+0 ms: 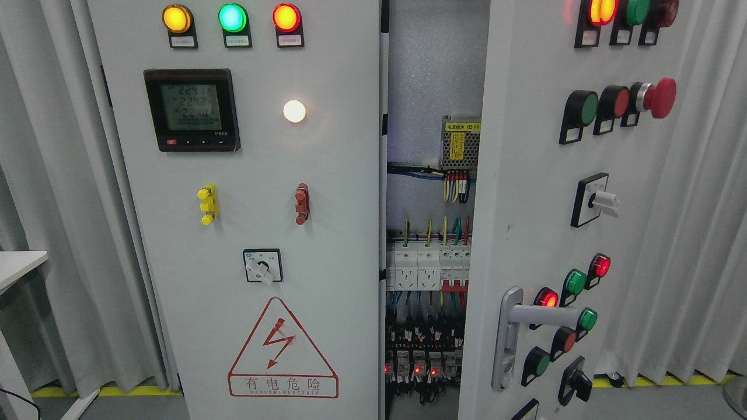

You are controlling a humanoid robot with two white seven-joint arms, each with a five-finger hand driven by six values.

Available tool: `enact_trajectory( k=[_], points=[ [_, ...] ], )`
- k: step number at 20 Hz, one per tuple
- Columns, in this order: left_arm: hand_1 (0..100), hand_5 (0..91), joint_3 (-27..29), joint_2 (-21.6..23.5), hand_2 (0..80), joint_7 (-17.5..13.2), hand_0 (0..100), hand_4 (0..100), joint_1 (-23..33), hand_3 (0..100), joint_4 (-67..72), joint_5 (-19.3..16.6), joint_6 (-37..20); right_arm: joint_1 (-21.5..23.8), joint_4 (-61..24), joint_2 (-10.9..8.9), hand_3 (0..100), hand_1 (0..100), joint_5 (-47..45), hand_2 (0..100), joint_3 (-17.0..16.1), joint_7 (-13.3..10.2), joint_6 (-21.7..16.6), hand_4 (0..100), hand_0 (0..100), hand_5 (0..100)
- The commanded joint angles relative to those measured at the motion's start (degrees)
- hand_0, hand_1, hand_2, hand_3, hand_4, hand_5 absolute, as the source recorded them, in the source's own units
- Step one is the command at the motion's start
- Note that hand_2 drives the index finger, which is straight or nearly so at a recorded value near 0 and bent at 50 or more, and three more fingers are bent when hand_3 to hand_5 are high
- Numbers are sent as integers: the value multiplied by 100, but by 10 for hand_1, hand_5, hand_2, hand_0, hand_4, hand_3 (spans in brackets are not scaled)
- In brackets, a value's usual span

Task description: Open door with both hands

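Observation:
A white electrical cabinet fills the head view. Its left door (pixel 245 175) stands flush, carrying three pilot lights, a digital meter (pixel 191 109) and a red warning triangle (pixel 282 350). The right door (pixel 525 192) is swung partly outward toward me, with a silver lever handle (pixel 540 316) at its lower left and several buttons and lamps. Between the doors a gap (pixel 429 233) shows wiring, breakers and a power supply. Neither hand nor arm shows in the picture.
Grey curtains (pixel 52 192) hang on both sides of the cabinet. A white table corner (pixel 17 265) juts in at the left edge. Yellow floor tape (pixel 659 380) runs along the base behind the cabinet.

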Motion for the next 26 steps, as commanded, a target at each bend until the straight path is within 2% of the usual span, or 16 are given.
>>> enact_trajectory(
  k=[1,8,11,14,15,18,19,23,24,26],
  points=[
    [0,0,5,158,28,-13,289,33,79,28,-149,-6,-24,53,1,-9,0,0,-123,0,0,2,-1,0,219,0],
    [0,0,-4,202,28,-56,289,33,123,28,-359,-24,-147,53,1,-9,0,0,-123,0,0,2,-1,0,219,0],
    [0,0,-21,290,28,-468,288,33,491,28,-1464,-59,-787,53,1,-9,0,0,-123,0,0,2,-1,0,219,0],
    [0,0,-13,404,28,-1056,288,33,992,28,-2826,-32,-930,53,1,-9,0,0,-123,0,0,2,-1,0,219,0],
    [0,0,-13,457,28,-1389,288,33,1115,28,-3300,-41,-930,53,1,-9,0,0,-123,0,0,2,-10,0,219,0],
    [0,0,-21,703,28,-2759,288,33,1519,27,-4732,-41,-921,53,1,-9,0,0,-123,0,0,2,-1,0,219,0],
    [0,0,-21,764,28,-3042,289,33,1677,27,-5285,-50,-912,53,1,-9,0,0,-123,0,0,2,-1,0,219,0],
    [0,0,-48,1168,28,-3193,288,33,2135,28,-7316,-76,-877,53,1,-9,0,0,-123,0,0,2,-1,0,219,0],
    [0,0,-74,1299,28,-3421,288,33,2240,28,-7756,-76,-868,53,1,-9,0,0,-123,0,0,2,-1,0,219,0],
    [0,0,-249,1607,28,-4175,288,33,2513,28,-8679,-76,-868,53,1,-9,0,0,-123,0,0,2,-1,0,219,0]
  ],
)
